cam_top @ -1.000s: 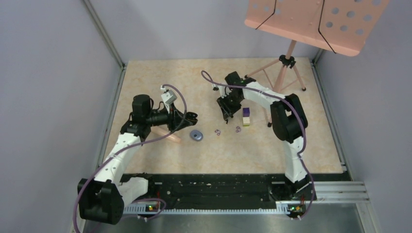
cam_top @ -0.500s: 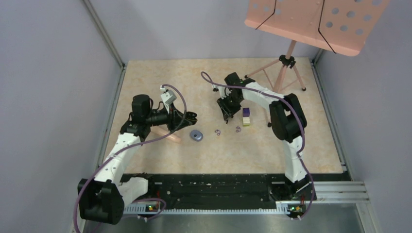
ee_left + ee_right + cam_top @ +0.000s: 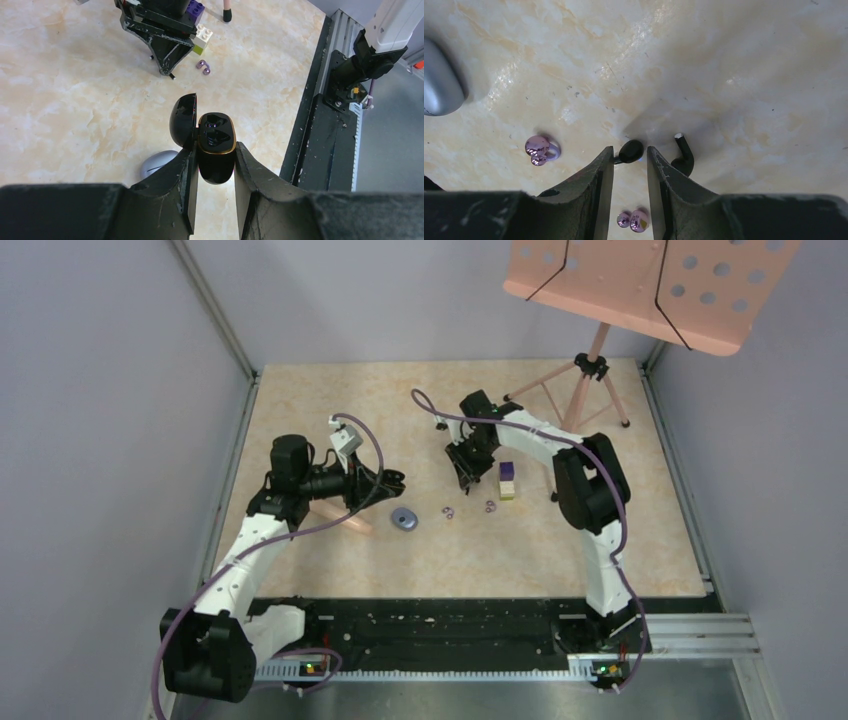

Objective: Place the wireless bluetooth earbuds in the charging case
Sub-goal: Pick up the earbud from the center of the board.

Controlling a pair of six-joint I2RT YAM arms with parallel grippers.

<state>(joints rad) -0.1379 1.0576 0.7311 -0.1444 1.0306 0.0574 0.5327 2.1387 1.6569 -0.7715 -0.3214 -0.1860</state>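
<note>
My left gripper [image 3: 215, 150] is shut on the black, gold-rimmed charging case [image 3: 216, 136], held above the table with its lid [image 3: 182, 120] swung open. In the top view the left gripper [image 3: 395, 480] hovers left of centre. My right gripper [image 3: 630, 155] is down at the tabletop, its jaws open but narrow, astride a black earbud [image 3: 631, 150]. A slim gap shows at the right finger. A second black earbud [image 3: 684, 153] lies just outside that finger. Two pale purple earbuds [image 3: 540, 149] [image 3: 636, 220] rest nearby on the table.
A grey rounded case [image 3: 404, 518] lies between the arms. The purple-and-yellow block [image 3: 507, 480] stands right beside the right gripper [image 3: 464, 478]. A pink music stand [image 3: 650, 280] has tripod legs [image 3: 560, 400] at the back right. A pale pink stick [image 3: 345, 518] lies under the left arm.
The right gripper's jaws have narrowed around the black earbud, and the arm has shifted slightly. The left arm and its case have not moved.
</note>
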